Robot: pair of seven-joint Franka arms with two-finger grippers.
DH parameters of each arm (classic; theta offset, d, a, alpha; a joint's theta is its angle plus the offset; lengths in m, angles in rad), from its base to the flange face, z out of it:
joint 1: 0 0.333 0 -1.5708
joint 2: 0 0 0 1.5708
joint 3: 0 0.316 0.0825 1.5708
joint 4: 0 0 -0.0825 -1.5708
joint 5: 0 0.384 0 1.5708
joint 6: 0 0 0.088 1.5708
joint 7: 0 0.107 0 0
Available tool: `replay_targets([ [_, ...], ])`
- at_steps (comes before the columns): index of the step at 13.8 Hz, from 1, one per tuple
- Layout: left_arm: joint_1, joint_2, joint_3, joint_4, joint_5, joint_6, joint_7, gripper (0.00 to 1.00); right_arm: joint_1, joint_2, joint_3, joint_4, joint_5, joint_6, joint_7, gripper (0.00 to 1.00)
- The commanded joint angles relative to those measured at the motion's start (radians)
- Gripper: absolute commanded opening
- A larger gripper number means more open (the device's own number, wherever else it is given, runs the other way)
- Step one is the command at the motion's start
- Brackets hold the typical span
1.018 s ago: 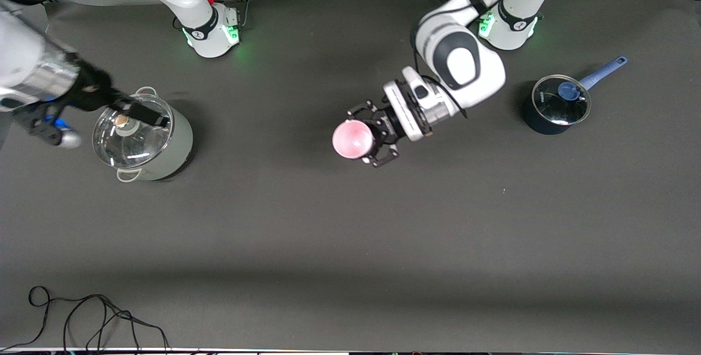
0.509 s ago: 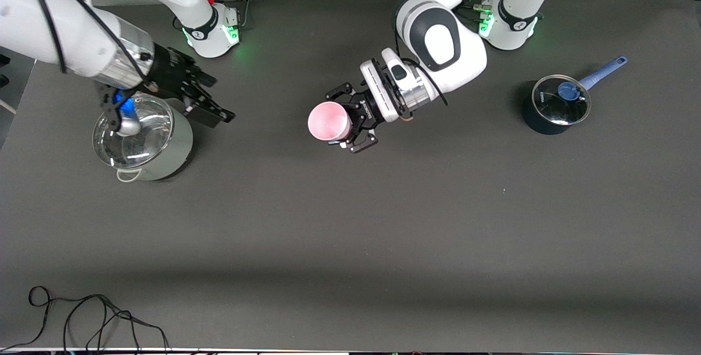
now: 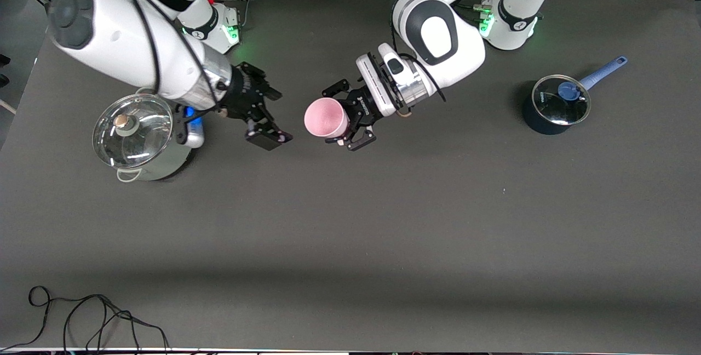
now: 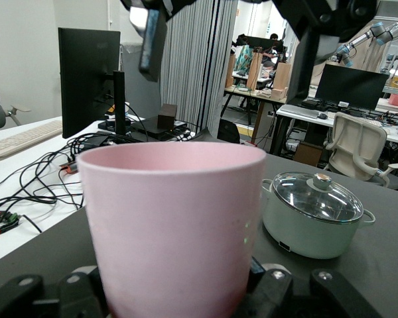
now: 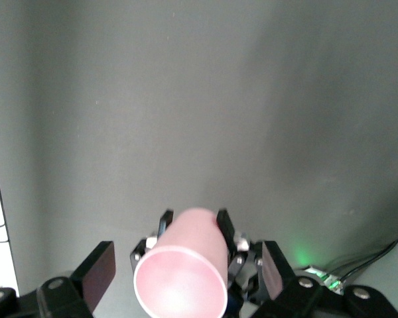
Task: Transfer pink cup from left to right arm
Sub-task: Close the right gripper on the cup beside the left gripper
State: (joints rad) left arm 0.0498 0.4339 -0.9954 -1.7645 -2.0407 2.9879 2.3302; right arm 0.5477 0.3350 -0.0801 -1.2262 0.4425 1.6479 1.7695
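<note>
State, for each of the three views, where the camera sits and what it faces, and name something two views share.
Front view: high across the table, facing both arms; left gripper holds the pink cup, right gripper open beside it.
Left wrist view: on the left wrist, facing the pink cup and green pot.
Right wrist view: on the right wrist, facing the pink cup.
All share the cup.

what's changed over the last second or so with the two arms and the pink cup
The right gripper, open, swung from over the green pot toward the pink cup. The left gripper, shut on the cup, moved it only slightly toward the right arm's end. No handover yet. Both pots stayed put.
</note>
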Motion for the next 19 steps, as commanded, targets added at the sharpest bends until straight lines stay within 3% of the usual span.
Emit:
replay_targets([
  [1, -0.019, -0.023, 0.017, 0.003, -0.006, 0.016, 0.008, 0.34, 0.029, 0.032, -0.010, 0.051, 0.036, -0.005, 0.033, 0.99],
  [9, -0.019, -0.021, 0.018, 0.008, -0.006, 0.017, 0.008, 0.34, 0.097, 0.107, -0.007, 0.060, 0.036, -0.002, -0.002, 0.97],
  [12, -0.019, -0.020, 0.020, 0.008, -0.006, 0.017, 0.008, 0.35, 0.097, 0.107, -0.006, 0.063, 0.036, -0.002, -0.010, 0.72],
  [14, -0.019, -0.020, 0.021, 0.008, -0.006, 0.017, 0.008, 0.35, 0.097, 0.105, -0.006, 0.065, 0.036, -0.002, -0.010, 0.41],
  [16, -0.018, -0.018, 0.021, 0.007, -0.006, 0.017, 0.006, 0.40, 0.095, 0.102, -0.006, 0.065, 0.033, -0.003, -0.013, 0.00],
  [18, -0.018, -0.015, 0.021, 0.008, -0.006, 0.017, 0.006, 0.54, 0.095, 0.098, -0.007, 0.065, 0.030, -0.005, -0.037, 0.00],
  [19, -0.018, -0.015, 0.021, 0.007, -0.006, 0.017, 0.006, 0.55, 0.097, 0.096, -0.007, 0.065, 0.028, -0.005, -0.051, 0.00],
])
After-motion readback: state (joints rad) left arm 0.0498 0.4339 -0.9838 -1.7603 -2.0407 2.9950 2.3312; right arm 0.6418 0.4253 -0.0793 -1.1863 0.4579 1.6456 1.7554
